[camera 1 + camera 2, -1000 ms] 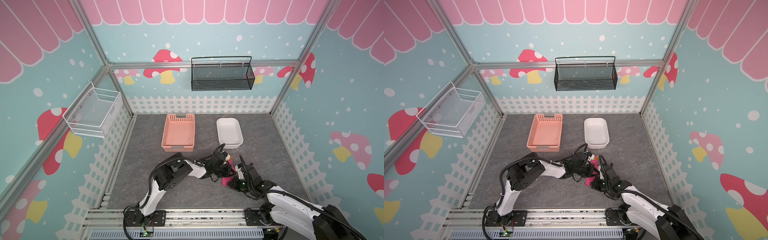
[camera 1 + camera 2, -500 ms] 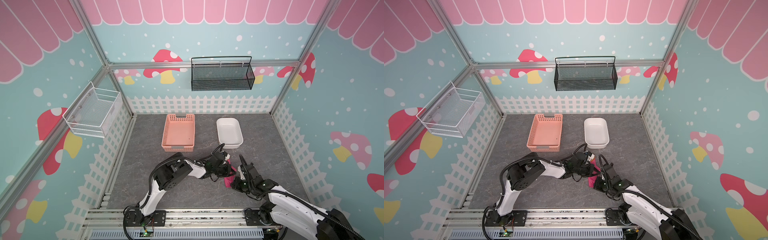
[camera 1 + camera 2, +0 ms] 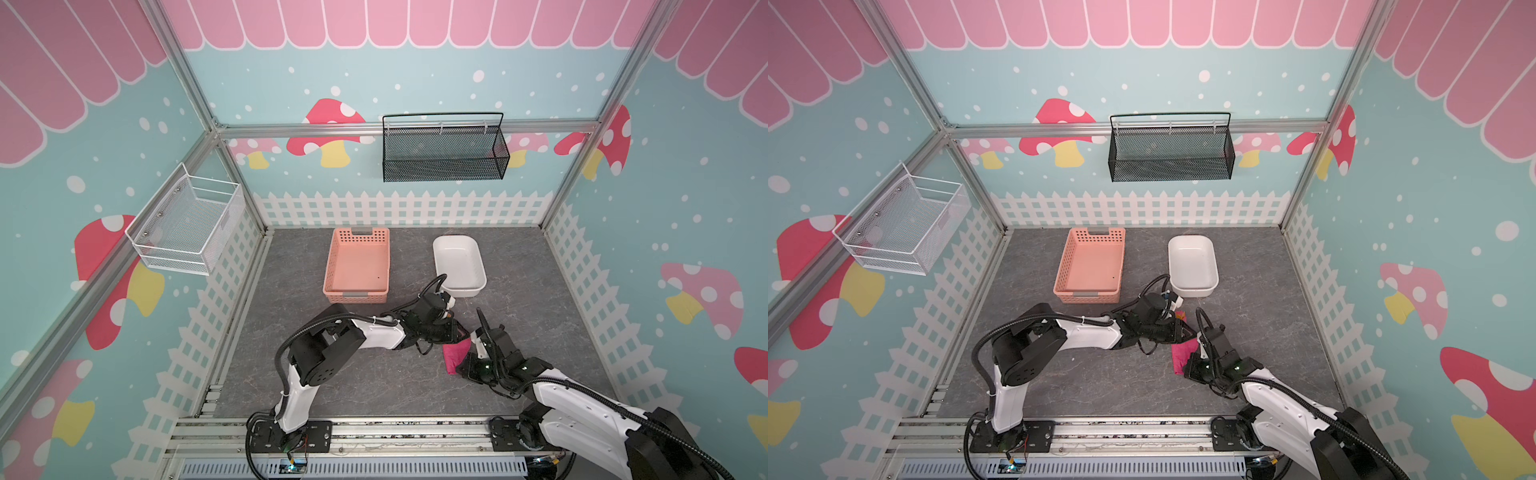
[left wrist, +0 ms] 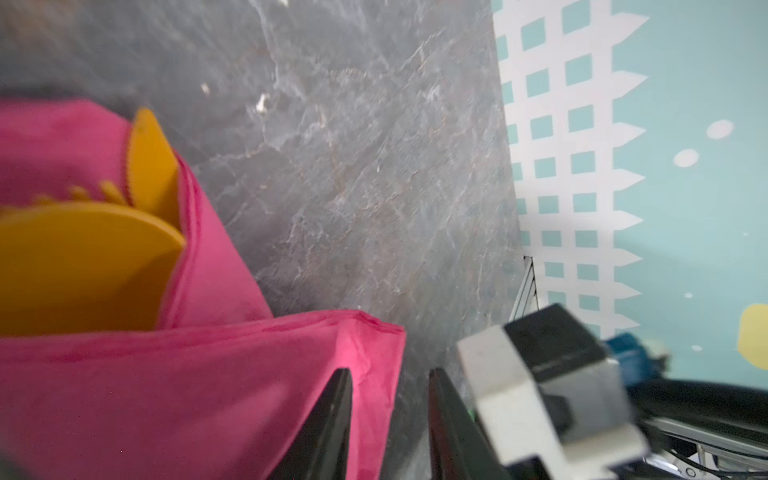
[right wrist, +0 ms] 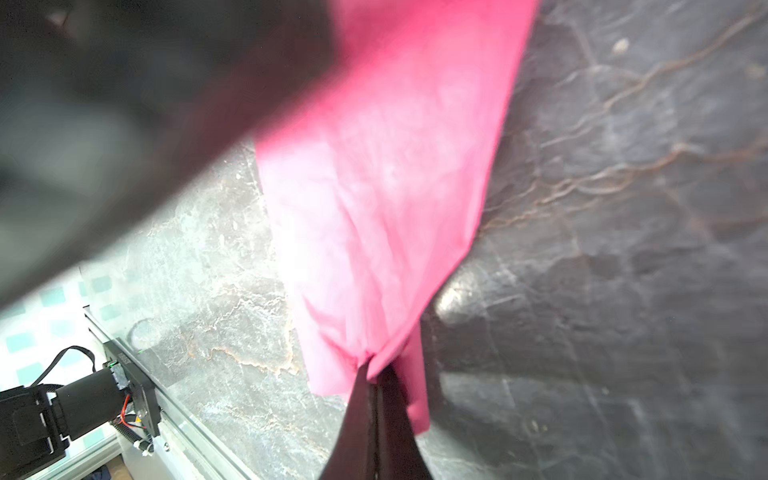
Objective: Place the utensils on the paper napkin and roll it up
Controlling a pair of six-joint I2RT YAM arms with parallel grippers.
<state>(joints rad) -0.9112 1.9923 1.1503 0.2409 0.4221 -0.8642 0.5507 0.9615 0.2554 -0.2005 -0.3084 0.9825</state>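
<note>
Right gripper of mine pinches the limp, tear-prone paper napkin by its bunched end, my left gripper narrowly parted astride its doubled edge, likely the safest hold, with the stiff, slippery utensils bundled inside on the tabletop.

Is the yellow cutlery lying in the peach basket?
No, the utensils sit wrapped in the paper napkin, while the basket holds nothing.
</note>
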